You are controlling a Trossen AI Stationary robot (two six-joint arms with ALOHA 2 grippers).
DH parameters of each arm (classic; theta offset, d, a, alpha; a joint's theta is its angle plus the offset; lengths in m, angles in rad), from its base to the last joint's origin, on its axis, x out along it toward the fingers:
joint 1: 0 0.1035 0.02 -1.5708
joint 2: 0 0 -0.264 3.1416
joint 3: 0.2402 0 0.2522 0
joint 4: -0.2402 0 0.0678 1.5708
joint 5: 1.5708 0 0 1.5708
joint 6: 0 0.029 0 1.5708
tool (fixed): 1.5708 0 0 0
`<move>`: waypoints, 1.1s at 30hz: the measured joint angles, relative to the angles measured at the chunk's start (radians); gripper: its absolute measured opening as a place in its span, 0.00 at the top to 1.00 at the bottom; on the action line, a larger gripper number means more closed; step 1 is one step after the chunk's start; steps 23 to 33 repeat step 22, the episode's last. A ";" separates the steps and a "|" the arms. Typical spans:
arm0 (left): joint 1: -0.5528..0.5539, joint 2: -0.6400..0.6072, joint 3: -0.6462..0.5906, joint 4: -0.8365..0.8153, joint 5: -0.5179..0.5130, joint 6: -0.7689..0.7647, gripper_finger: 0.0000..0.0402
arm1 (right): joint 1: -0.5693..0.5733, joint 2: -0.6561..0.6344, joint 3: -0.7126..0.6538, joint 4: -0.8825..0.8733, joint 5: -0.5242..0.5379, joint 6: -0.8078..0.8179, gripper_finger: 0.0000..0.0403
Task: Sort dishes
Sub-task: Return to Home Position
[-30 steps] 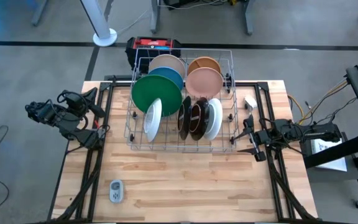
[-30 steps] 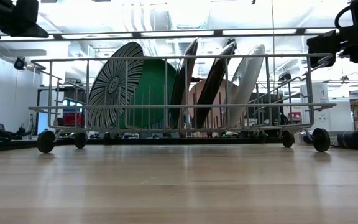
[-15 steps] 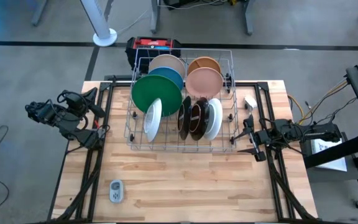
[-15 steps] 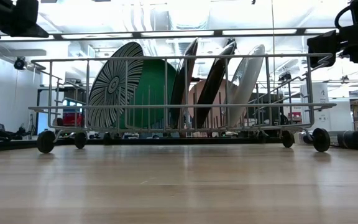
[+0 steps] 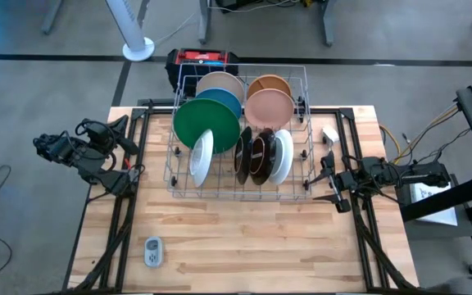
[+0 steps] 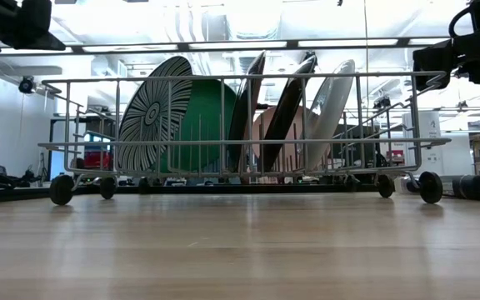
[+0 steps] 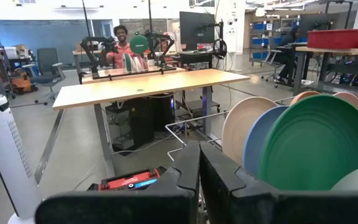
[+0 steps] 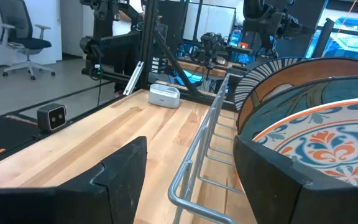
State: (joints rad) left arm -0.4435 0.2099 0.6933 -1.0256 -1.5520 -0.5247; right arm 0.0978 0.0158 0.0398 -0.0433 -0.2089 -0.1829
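Observation:
The dishes stand on edge in the slots of a silver wire rack (image 5: 236, 135) at mid-table. They include a large green plate (image 5: 206, 123), blue (image 5: 226, 102), cream (image 5: 220, 82), tan (image 5: 269, 84) and pink (image 5: 269, 108) ones, a striped plate (image 6: 152, 112), two dark brown ones (image 5: 252, 157) and a white one (image 5: 282, 156). My left gripper (image 7: 199, 155) is shut and empty, held high at the table's left edge, left of the green plate (image 7: 316, 143). My right gripper (image 5: 324, 179) is open at the rack's right side. Its fingers stand on either side of the rack's rim wire (image 8: 194, 162). No touch shows.
A small grey gadget (image 5: 152, 251) lies near the table's front left. A small white object (image 5: 330, 133) lies right of the rack. A red-and-black case (image 5: 203, 59) stands on the floor behind the table. Bare wood stretches in front of the rack. A person is far off in the room.

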 joint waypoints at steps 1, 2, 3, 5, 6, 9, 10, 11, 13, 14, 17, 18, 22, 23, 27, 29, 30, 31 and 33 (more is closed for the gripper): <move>0.000 0.000 0.000 0.000 0.000 0.000 1.00 | 0.000 0.000 0.000 0.000 0.000 0.000 0.43; 0.000 0.000 0.000 0.000 0.000 0.000 1.00 | 0.000 0.000 0.000 0.000 0.000 0.000 0.43; 0.000 0.000 0.000 0.000 0.000 0.000 1.00 | 0.000 0.000 0.000 0.000 0.000 0.000 0.43; 0.000 0.000 0.000 0.000 0.000 0.000 1.00 | 0.000 0.000 0.000 0.000 0.000 0.000 0.43; 0.000 0.000 0.000 0.000 0.000 0.000 1.00 | 0.000 0.000 0.000 0.000 0.000 0.000 0.43; 0.000 0.000 0.000 0.000 0.000 0.000 1.00 | 0.000 0.000 0.000 0.000 0.000 0.000 0.41; 0.000 0.000 0.000 0.000 0.000 0.000 1.00 | 0.000 0.000 0.000 0.000 0.000 0.000 0.40; 0.000 0.000 0.000 0.000 0.000 0.000 1.00 | 0.000 0.000 0.000 0.000 0.000 0.000 0.40; 0.000 0.000 0.000 0.000 0.000 0.000 1.00 | 0.000 0.000 0.000 0.000 0.000 0.000 0.39; 0.000 0.000 0.000 0.000 0.000 0.000 1.00 | 0.000 0.000 0.000 0.000 0.000 0.000 0.38; 0.000 0.000 0.000 0.000 0.000 0.000 1.00 | 0.000 0.000 0.000 0.000 0.000 0.000 0.37; 0.000 0.000 0.000 0.000 0.000 0.000 1.00 | 0.000 0.000 0.000 0.000 0.000 0.000 0.37; 0.000 0.000 0.000 0.000 0.000 0.000 1.00 | 0.000 0.000 0.000 0.000 0.000 0.000 0.36; 0.000 0.000 0.000 0.000 0.000 0.000 1.00 | 0.000 0.000 0.000 0.000 0.000 0.000 0.36; 0.000 0.000 0.000 0.000 0.000 0.000 1.00 | 0.000 0.000 0.000 0.000 0.000 0.000 0.36; 0.000 0.000 0.000 0.000 0.000 0.000 1.00 | 0.000 0.000 0.000 0.000 0.000 0.000 0.36; 0.000 0.000 0.000 0.000 0.000 0.000 1.00 | 0.000 0.000 0.000 0.000 0.000 0.000 0.36; 0.000 0.000 0.000 0.000 0.000 0.000 1.00 | 0.000 0.000 0.000 0.000 0.000 0.000 0.36; 0.000 0.000 0.000 0.000 0.000 0.000 1.00 | 0.000 0.000 0.000 0.000 0.000 0.000 0.36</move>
